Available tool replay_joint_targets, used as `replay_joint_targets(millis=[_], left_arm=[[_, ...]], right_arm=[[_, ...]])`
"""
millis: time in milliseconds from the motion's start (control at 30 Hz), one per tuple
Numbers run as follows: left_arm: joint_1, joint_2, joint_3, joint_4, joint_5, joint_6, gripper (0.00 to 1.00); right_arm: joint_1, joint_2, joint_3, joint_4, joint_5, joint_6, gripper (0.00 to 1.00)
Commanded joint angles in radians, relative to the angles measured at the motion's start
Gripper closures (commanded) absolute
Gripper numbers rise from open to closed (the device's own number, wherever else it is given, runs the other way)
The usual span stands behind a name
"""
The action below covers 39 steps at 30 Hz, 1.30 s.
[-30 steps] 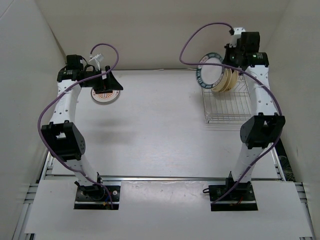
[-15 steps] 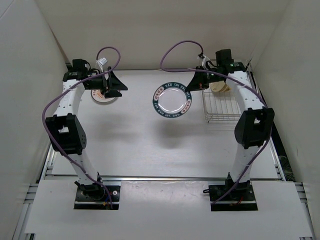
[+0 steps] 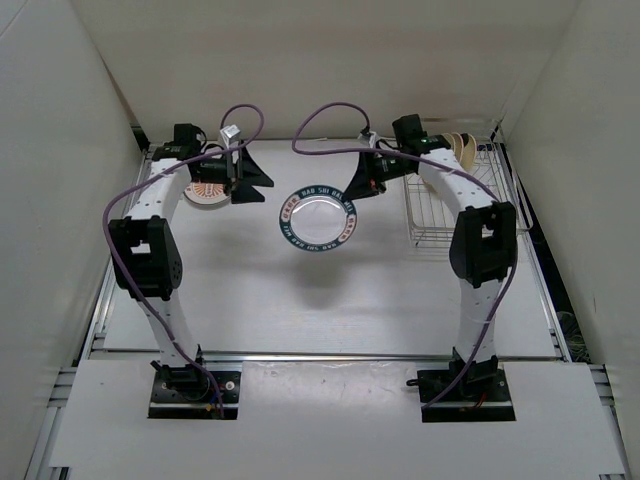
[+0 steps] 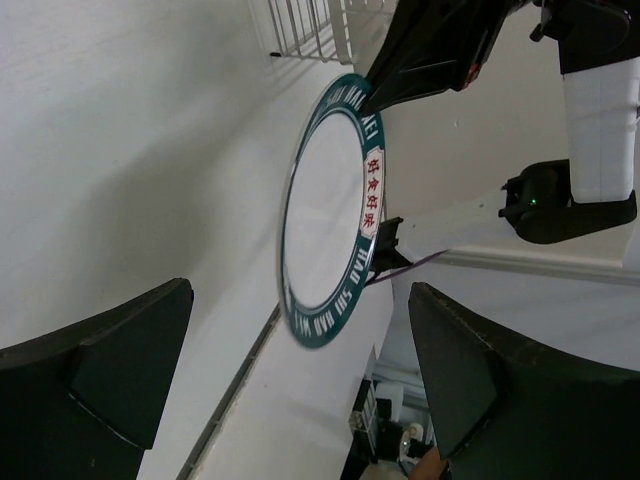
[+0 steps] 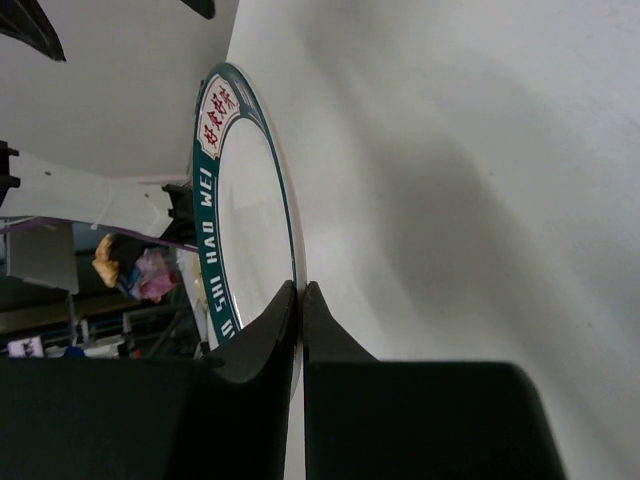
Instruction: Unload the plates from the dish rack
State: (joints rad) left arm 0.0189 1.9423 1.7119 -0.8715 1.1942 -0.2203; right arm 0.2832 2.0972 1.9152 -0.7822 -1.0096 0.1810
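The white plate with a dark green lettered rim hangs tilted above the middle of the table. My right gripper is shut on its right edge; in the right wrist view the fingertips pinch the rim of the plate. My left gripper is open and empty just left of the plate, apart from it; the left wrist view shows the plate between and beyond its spread fingers. The orange-centred plate lies on the table, partly under the left arm. Cream plates stand in the wire dish rack.
The rack stands at the table's back right, close to the right wall; its corner shows in the left wrist view. White walls enclose the table on three sides. Purple cables loop above both wrists.
My right arm has carried the green-rimmed plate from the rack leftward to the table's middle. My left gripper has moved right, off the orange-centred plate and toward the held plate.
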Motion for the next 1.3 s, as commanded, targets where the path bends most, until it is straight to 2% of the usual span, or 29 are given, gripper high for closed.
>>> replay_joint_targets(millis=[0,267,333,567,667,733,867,967,1100,1200,1233,1267], left_arm=[[-0.027,-0.006,0.002,0.017,0.044,0.002,0.00],[-0.045,0.012,-0.018,0.017,0.044,0.002,0.01],[-0.045,0.012,-0.018,0.017,0.044,0.002,0.04],[-0.063,0.012,-0.028,0.017,0.044,0.002,0.07],[-0.072,0.021,-0.028,0.017,0.053,0.002,0.17],[-0.073,0.021,-0.028,0.017,0.053,0.002,0.35],[-0.092,0.021,-0.037,0.017,0.053,0.002,0.56],[-0.102,0.021,-0.048,0.017,0.053,0.002,0.62],[-0.112,0.021,-0.070,0.017,0.062,0.002,0.63],[-0.122,0.021,-0.071,0.017,0.062,0.002,0.81],[-0.122,0.021,-0.080,0.017,0.062,0.002,0.90],[-0.122,0.021,-0.080,0.017,0.053,0.002,0.90]], right_arm=[[0.024,0.010,0.035,0.070,-0.129,0.073,1.00],[0.024,0.038,0.034,0.133,-0.185,0.143,1.00],[0.024,0.038,0.034,0.144,-0.185,0.167,1.00],[0.024,0.057,0.053,0.178,-0.120,0.247,1.00],[0.024,0.057,0.064,0.178,-0.110,0.258,1.00],[0.024,0.066,0.074,0.178,-0.087,0.267,1.00],[0.024,0.066,0.094,0.187,-0.060,0.278,1.00],[0.024,0.075,0.103,0.187,-0.049,0.278,1.00],[0.024,0.075,0.104,0.187,-0.049,0.287,1.00],[0.024,0.075,0.113,0.196,-0.049,0.287,1.00],[0.024,0.075,0.113,0.196,-0.049,0.287,1.00],[0.024,0.075,0.113,0.196,-0.049,0.287,1.00]])
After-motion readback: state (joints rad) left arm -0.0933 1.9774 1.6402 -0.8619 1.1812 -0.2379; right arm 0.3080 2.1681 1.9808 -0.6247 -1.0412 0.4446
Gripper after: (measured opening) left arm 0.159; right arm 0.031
